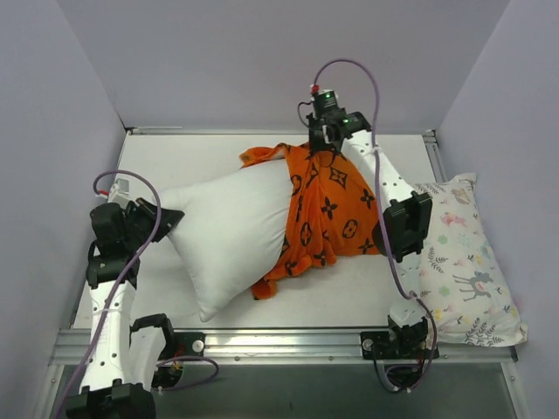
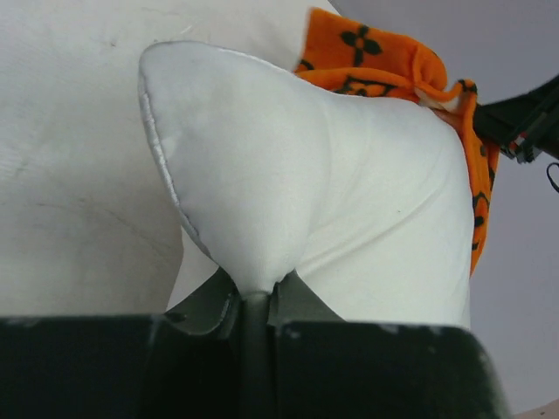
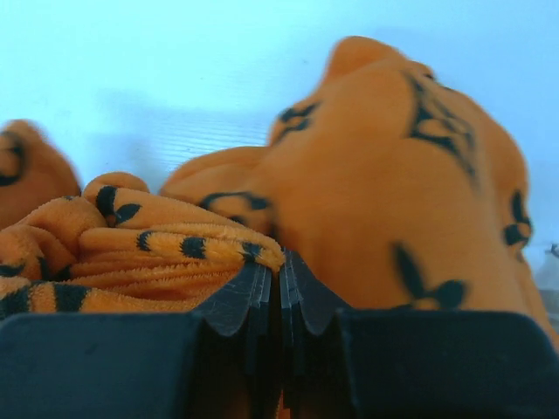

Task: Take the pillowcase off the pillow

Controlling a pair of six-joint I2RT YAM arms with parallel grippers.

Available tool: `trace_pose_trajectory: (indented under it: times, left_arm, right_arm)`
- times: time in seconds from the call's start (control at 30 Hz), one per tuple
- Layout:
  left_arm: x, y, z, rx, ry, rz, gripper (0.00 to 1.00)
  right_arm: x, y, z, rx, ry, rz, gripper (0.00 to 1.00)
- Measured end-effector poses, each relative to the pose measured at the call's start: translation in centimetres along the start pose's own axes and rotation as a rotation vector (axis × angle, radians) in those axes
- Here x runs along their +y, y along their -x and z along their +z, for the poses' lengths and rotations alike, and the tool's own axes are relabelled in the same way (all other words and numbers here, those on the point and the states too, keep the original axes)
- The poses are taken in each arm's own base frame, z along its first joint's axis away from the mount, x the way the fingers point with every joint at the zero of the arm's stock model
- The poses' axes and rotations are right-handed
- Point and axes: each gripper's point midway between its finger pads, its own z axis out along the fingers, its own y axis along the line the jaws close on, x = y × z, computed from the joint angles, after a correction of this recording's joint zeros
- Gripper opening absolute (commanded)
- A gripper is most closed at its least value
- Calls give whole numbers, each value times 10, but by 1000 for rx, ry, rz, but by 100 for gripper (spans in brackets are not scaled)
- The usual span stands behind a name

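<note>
The plain white pillow (image 1: 231,231) lies across the table's middle, its left part bare. The orange pillowcase (image 1: 327,214) with black motifs still covers its right part, bunched toward the far side. My left gripper (image 1: 166,216) is shut on the pillow's left corner (image 2: 236,175); the corner is pinched between the jaws in the left wrist view. My right gripper (image 1: 321,144) is at the far edge, shut on a bunched fold of the pillowcase (image 3: 175,253), with orange fabric filling the right wrist view.
A white pillow printed with pastel animals (image 1: 463,262) lies along the table's right edge beside the right arm. Grey walls enclose the table (image 1: 201,148) on the left, far and right sides. A metal rail (image 1: 279,336) runs along the near edge.
</note>
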Motion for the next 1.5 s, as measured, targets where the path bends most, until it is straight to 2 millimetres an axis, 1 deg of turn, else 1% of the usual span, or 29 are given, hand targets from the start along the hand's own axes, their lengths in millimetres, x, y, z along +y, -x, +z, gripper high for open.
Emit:
trace_pose_trajectory:
  times: [0.07, 0.1, 0.2, 0.27, 0.3, 0.33, 0.37, 0.43, 0.47, 0.5, 0.53, 0.57, 0.6, 0.63, 0.7, 0.73, 0.8, 0.83, 0.93, 0.97, 1.03, 1.1, 1.13, 1.2, 1.23, 1.3, 1.37, 1.43, 1.5]
  left_arm:
    - [9, 16, -11, -39, 31, -9, 0]
    - [15, 22, -15, -52, 51, -16, 0]
    - [27, 27, -16, -56, 86, -44, 0]
    - [40, 29, -8, -38, 120, -82, 0]
    - [46, 30, -3, -31, 134, -98, 0]
    - [54, 31, 4, -20, 152, -114, 0]
    - [62, 32, 10, -2, 174, -133, 0]
    - [76, 36, 26, 35, 216, -165, 0]
    - [81, 39, 34, 47, 233, -170, 0]
    - [84, 41, 41, 59, 248, -167, 6]
    - [84, 45, 48, 67, 262, -151, 15]
    - [82, 49, 56, 71, 270, -124, 39]
    - [76, 56, 65, 72, 274, -79, 53]
    - [69, 63, 72, 69, 273, -46, 62]
    - [53, 79, 83, 47, 260, 19, 75]
    - [45, 89, 86, 31, 254, 51, 77]
    - [27, 110, 87, -13, 244, 118, 80]
    - [19, 119, 85, -35, 245, 149, 97]
    - [-8, 147, 72, -117, 244, 232, 97]
    - [-17, 152, 65, -142, 245, 254, 98]
    - [-35, 152, 50, -176, 242, 299, 97]
    - [-62, 135, 35, -185, 214, 346, 98]
    - [-77, 120, 28, -179, 182, 368, 98]
    - [-98, 84, 12, -159, 117, 399, 97]
    - [-102, 64, 3, -135, 87, 405, 98]
    - [-100, 28, -12, -103, 54, 387, 97]
    - [-85, -6, -21, -57, 48, 356, 97]
    - [-70, -43, -25, -5, 48, 325, 97]
    - [-54, -87, -25, 77, 64, 321, 98]
  right_arm:
    - [-26, 1, -4, 27, 3, 90, 0]
    - [-32, -1, -6, 45, 21, 127, 0]
    - [-25, -8, -6, 84, 89, 183, 0]
    - [-17, -13, -3, 93, 108, 177, 0]
    - [-12, -15, -2, 92, 113, 165, 2]
    - [-7, -16, -2, 89, 113, 154, 9]
    - [1, -16, -3, 79, 118, 137, 28]
    - [15, -16, -9, 62, 133, 114, 48]
    - [22, -15, -13, 54, 143, 101, 62]
    - [28, -13, -18, 43, 152, 89, 66]
    - [33, -10, -25, 30, 160, 77, 70]
    - [38, -8, -32, 16, 168, 62, 73]
    - [46, -6, -40, 1, 175, 47, 74]
    - [50, -4, -48, -16, 176, 34, 74]
    - [60, -5, -68, -47, 183, 3, 77]
    - [64, -6, -77, -61, 189, -8, 78]
    - [70, -20, -102, -71, 203, -37, 80]
    - [74, -27, -114, -83, 213, -48, 80]
    - [77, -56, -145, -101, 244, -73, 81]
    - [75, -68, -152, -108, 252, -76, 82]
    - [70, -95, -164, -100, 250, -84, 82]
    - [68, -121, -168, -106, 245, -88, 83]
    - [69, -138, -167, -97, 246, -96, 83]
    - [73, -177, -160, -68, 245, -123, 83]
    - [75, -195, -155, -46, 242, -140, 83]
    - [78, -227, -146, -6, 239, -169, 85]
    - [78, -247, -139, 15, 230, -178, 85]
    - [80, -253, -133, 17, 220, -168, 85]
    - [85, -250, -126, -5, 211, -146, 82]
